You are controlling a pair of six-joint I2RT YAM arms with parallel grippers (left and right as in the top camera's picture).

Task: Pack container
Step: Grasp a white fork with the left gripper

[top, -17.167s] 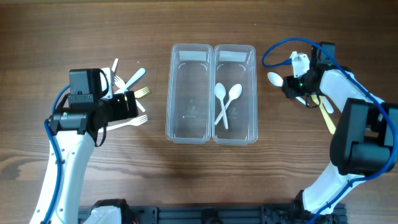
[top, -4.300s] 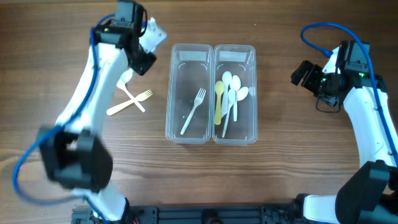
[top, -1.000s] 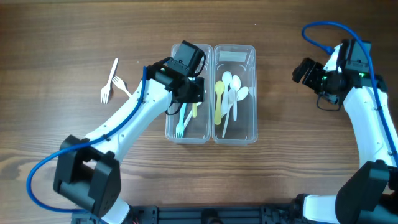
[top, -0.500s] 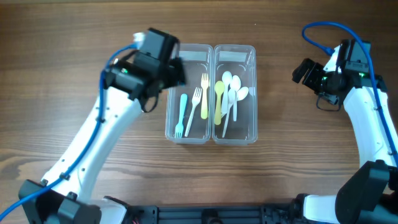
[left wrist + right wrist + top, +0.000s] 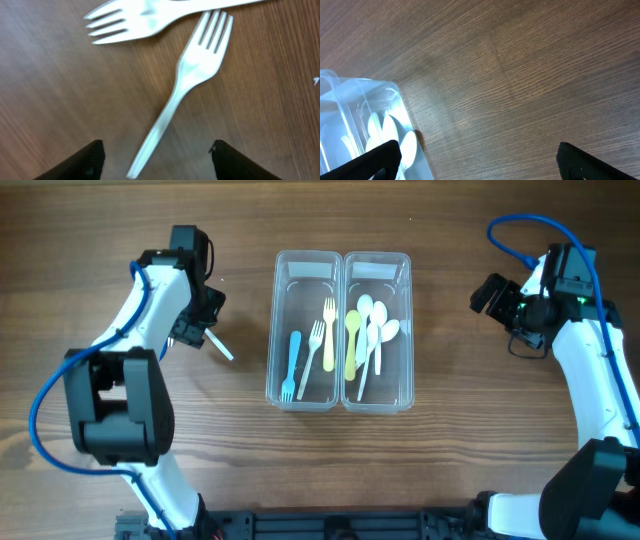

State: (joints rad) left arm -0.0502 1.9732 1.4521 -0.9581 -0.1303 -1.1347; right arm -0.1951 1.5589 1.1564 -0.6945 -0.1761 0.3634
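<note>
Two clear containers stand side by side. The left container [image 5: 303,385] holds a blue fork [image 5: 290,365], a white fork [image 5: 313,345] and a yellow fork [image 5: 329,335]. The right container [image 5: 378,268] holds a yellow spoon [image 5: 351,345] and white spoons [image 5: 372,330]. My left gripper [image 5: 198,332] [image 5: 157,162] hangs open low over two white forks lying on the table. The nearer fork [image 5: 200,70] has its handle end between my fingers [image 5: 90,160], untouched. The other fork [image 5: 145,20] lies across the top. My right gripper [image 5: 487,293] [image 5: 477,162] is open and empty beside the right container [image 5: 350,115].
Bare wooden table [image 5: 450,440] surrounds the containers. In the overhead view a fork handle [image 5: 221,348] and the other fork's tines show past my left gripper. A blue cable [image 5: 510,240] loops above the right arm.
My left gripper opened over the left container, leaving forks inside, then swung left and came down over the two white forks on the table. The right arm rose and its gripper opened.
</note>
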